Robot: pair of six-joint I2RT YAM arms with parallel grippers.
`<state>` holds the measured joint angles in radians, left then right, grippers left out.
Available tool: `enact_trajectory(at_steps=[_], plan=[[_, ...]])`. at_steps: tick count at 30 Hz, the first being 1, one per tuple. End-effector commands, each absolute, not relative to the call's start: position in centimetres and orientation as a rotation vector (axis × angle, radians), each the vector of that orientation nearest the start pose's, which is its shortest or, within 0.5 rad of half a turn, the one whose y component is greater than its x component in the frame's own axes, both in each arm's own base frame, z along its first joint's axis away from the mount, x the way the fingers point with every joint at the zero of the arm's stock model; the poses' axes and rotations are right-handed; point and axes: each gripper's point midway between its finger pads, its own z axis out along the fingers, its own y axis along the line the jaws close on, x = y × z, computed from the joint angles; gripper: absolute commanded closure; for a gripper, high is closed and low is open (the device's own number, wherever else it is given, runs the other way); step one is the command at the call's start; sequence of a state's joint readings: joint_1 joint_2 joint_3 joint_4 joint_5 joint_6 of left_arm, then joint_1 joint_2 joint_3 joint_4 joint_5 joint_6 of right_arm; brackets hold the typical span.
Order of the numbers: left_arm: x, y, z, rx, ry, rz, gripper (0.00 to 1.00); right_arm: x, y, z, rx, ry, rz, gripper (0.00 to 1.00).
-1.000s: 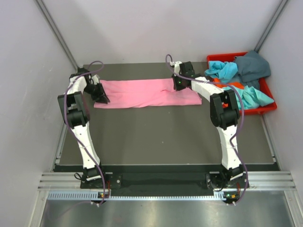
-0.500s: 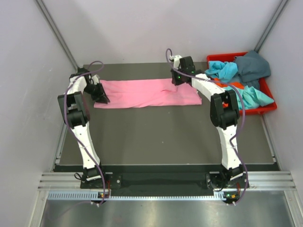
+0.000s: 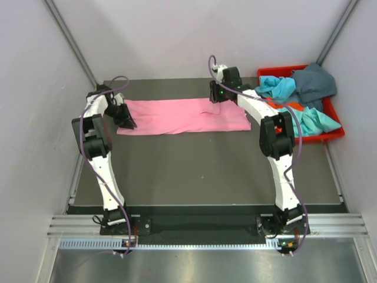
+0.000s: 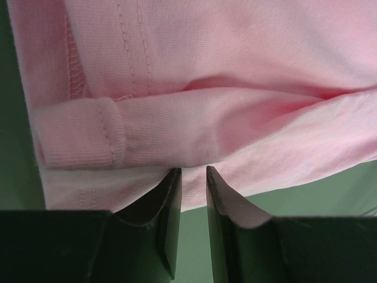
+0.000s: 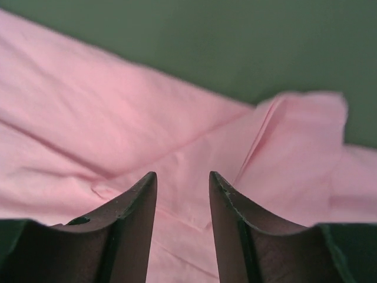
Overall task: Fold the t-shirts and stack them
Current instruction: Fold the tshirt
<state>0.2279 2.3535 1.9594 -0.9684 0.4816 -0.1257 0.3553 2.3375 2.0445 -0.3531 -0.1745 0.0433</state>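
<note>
Dark grey-green desk [image 3: 194,171]: carries everything; both arm bases sit at its near edge.
Pink t-shirt [image 3: 177,115]: lies flat as a long folded strip across the far half of the desk. It runs from the left fingers to just past the right fingers. In the left wrist view its stitched hem and a rolled sleeve edge show.
Red bin [image 3: 337,135]: plastic, at the far right corner of the desk, just beside the right end of the pink t-shirt but apart from it.
Bin contents: a heap of crumpled shirts. The turquoise t-shirts [image 3: 277,87] are bunched at the bin's far left and again along its near side. The dark teal-grey t-shirt [image 3: 315,82] is piled at the far right, over the rim. The orange t-shirt [image 3: 294,107] shows only as a small patch between them.
Right arm [image 3: 277,141]: rises from its base, bends at the elbow and reaches forward and to the left, with its wrist over the far edge of the pink t-shirt near its right end.
Left arm [image 3: 97,144]: rises along the desk's left edge and bends to the right, wrist turned down at the shirt's left end.
Right fingers [image 5: 182,177]: parted, nothing between them, poised above the pink cloth.
Left fingers [image 4: 193,172]: a narrow slot between them, tips at the shirt's hem. They do not pinch the cloth.
</note>
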Motion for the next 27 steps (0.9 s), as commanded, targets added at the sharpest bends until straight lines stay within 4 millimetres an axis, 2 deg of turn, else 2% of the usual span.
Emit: enact_trajectory(at_steps=[1,4,14,23,27], plan=[[47.0,2.0,4.0,-0.391,2.788,-0.652,0.71,55.3,23.0,10.7,-0.360,2.285,0.443,0.59],[47.0,1.9,3.9,-0.394,2.790,-0.660,0.71,54.6,22.2,10.0,-0.350,2.315,0.434,0.59],[47.1,1.9,3.8,-0.398,2.785,-0.666,0.71,54.6,21.4,9.7,-0.364,2.321,0.408,0.60],[47.1,1.9,3.6,-0.398,2.790,-0.663,0.71,54.8,22.4,8.1,-0.378,2.336,0.447,0.63],[47.1,2.0,3.4,-0.401,2.795,-0.658,0.71,54.8,23.2,7.7,-0.397,2.335,0.474,0.70]])
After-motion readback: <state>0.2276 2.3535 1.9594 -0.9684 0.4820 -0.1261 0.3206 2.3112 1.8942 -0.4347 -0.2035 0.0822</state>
